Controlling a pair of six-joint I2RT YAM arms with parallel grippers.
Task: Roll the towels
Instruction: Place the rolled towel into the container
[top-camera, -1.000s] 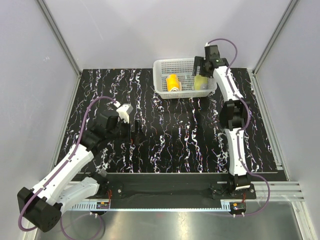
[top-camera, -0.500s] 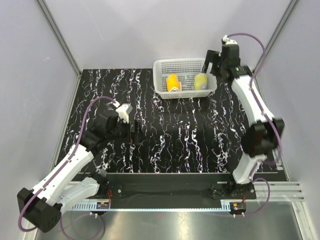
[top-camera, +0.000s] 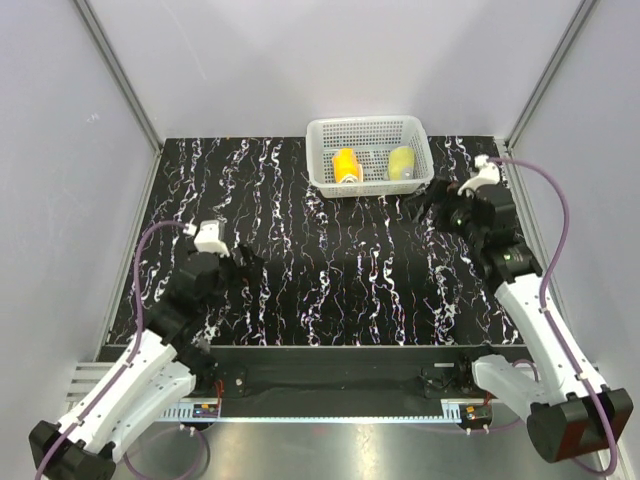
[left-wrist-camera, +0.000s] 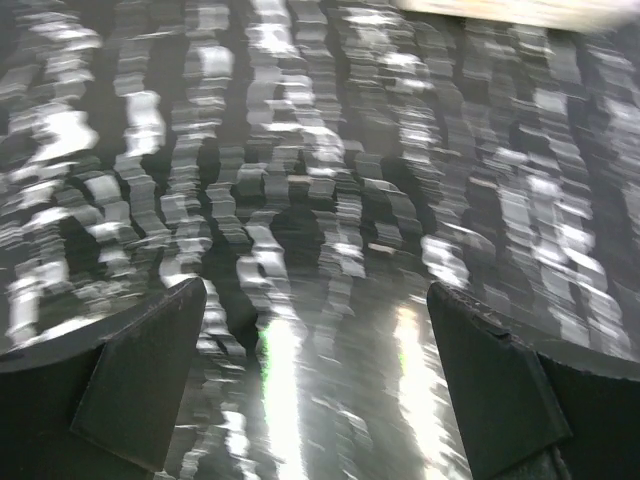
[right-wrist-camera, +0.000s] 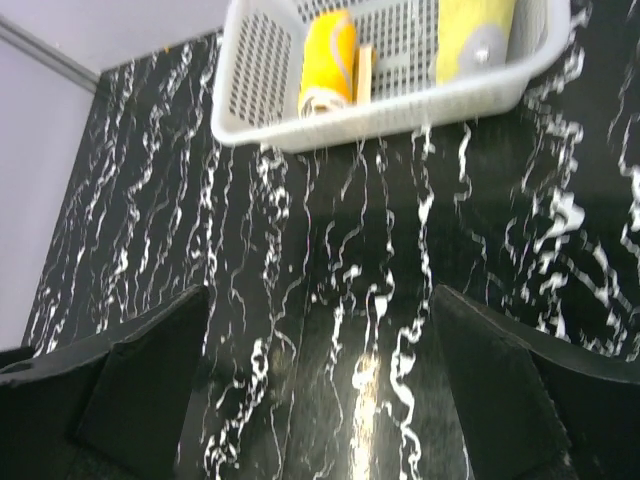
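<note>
Orange towel roll (top-camera: 346, 165) and yellow-green towel roll (top-camera: 402, 163) are shown in white perforated basket (top-camera: 365, 122); left gripper (left-wrist-camera: 315, 300), right gripper (right-wrist-camera: 320, 300) splayed (empty); task judged complete.

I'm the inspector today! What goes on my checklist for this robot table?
Surface: black marbled table.
Job's things: orange towel and yellow-green towel, both rolled, side by side in the white basket at the far edge.
Clutter: small tan piece between the towels, unclear what.
End effectors: left end effector and right end effector open, holding nothing, over the table.
Cables: purple cables loop along both arms.
Surroundings: pale walls, metal frame posts.
</note>
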